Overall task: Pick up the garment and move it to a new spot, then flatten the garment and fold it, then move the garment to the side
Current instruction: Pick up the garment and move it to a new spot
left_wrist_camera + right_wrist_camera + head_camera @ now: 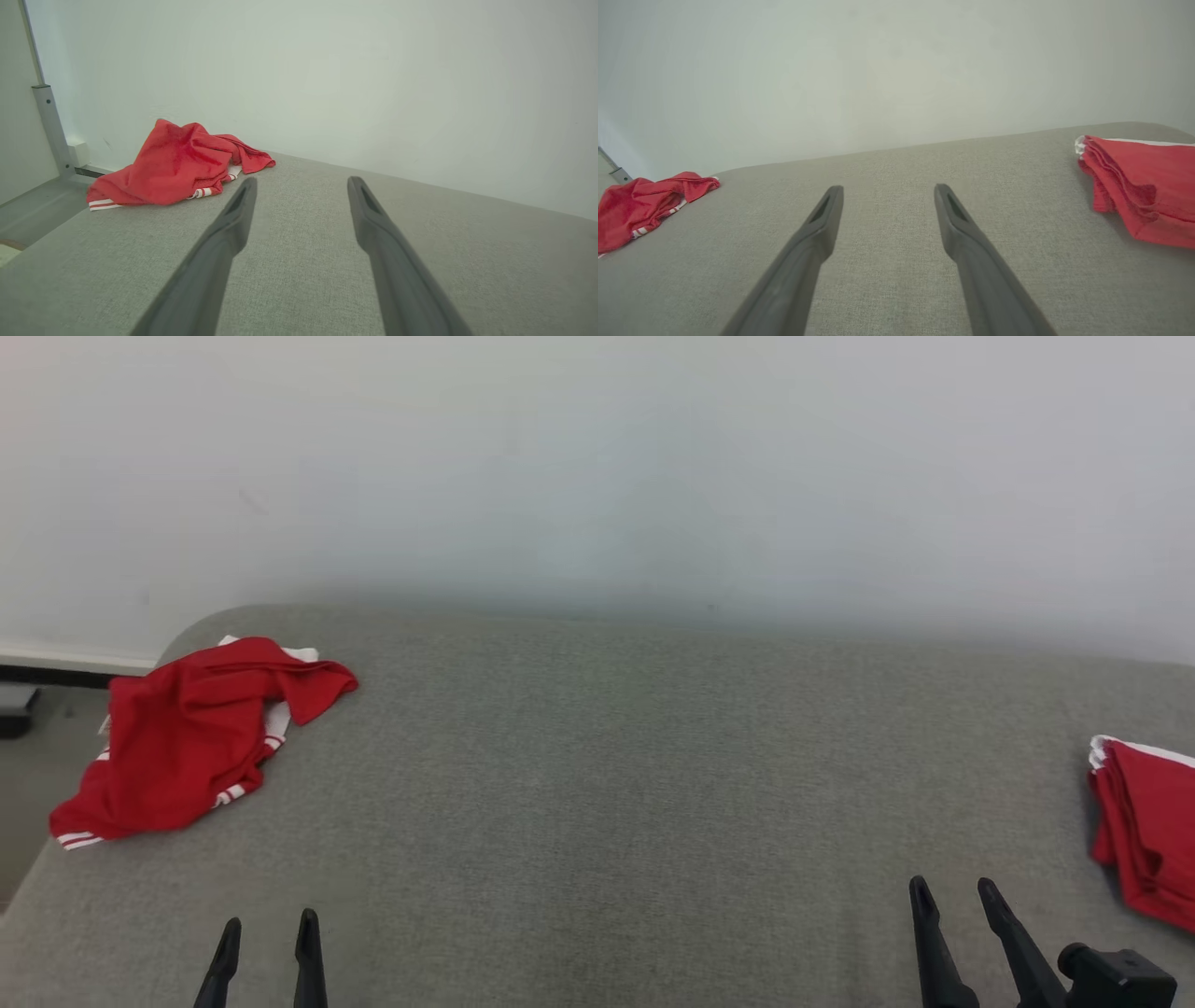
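Observation:
A crumpled red garment (191, 737) with white striped trim lies at the far left corner of the grey padded surface (607, 784); the wrist views show it too (177, 163) (642, 207). At the right edge rests a second red garment (1146, 826), folded (1141, 186). My left gripper (269, 929) stands open at the lower left, below and to the right of the crumpled garment, nothing between its fingers (301, 184). Open and empty as well, my right gripper (954, 893) sits at the lower right, left of the folded garment (888, 191).
A plain pale wall (597, 476) backs the surface. Past the surface's left edge is floor with a dark object (17, 707) and a metal post (51, 126). The wide middle of the grey surface lies between the two garments.

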Motion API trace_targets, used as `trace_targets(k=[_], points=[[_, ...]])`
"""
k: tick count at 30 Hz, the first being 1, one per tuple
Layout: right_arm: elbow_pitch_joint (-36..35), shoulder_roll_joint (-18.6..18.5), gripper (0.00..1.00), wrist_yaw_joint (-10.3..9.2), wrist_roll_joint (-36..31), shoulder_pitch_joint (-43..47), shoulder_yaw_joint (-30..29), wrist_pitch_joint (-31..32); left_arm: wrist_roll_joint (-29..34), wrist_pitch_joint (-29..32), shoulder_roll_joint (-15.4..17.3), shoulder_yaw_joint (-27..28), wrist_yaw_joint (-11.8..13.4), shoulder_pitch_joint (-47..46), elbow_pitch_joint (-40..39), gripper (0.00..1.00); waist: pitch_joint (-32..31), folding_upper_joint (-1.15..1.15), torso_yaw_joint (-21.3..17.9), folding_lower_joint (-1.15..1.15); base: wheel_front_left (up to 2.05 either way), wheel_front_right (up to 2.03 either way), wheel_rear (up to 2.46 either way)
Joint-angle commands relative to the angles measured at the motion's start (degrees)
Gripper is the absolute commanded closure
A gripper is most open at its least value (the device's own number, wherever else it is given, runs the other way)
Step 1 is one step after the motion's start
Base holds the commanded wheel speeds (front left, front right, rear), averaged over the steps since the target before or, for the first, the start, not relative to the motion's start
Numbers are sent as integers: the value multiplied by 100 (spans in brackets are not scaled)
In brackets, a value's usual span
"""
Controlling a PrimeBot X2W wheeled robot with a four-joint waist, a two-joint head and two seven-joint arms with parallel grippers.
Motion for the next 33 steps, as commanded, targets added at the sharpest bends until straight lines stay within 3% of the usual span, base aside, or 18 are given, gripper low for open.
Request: trace_targets(k=[1, 15, 33], points=[[-4, 9, 0, -14, 60, 66, 56, -47, 76, 27, 49, 0, 14, 69, -20, 0, -68, 0, 538, 0, 0, 0, 0], [195, 8, 0, -14, 149, 16, 425, -204, 19, 232, 242, 75, 107, 242, -251, 0, -92, 0, 1873, 0, 0, 0, 0], [424, 8, 0, -14, 125, -310, 692, -219, -96, 433, 102, 157, 481, 194, -207, 0, 112, 0, 2032, 0, 0, 0, 0]])
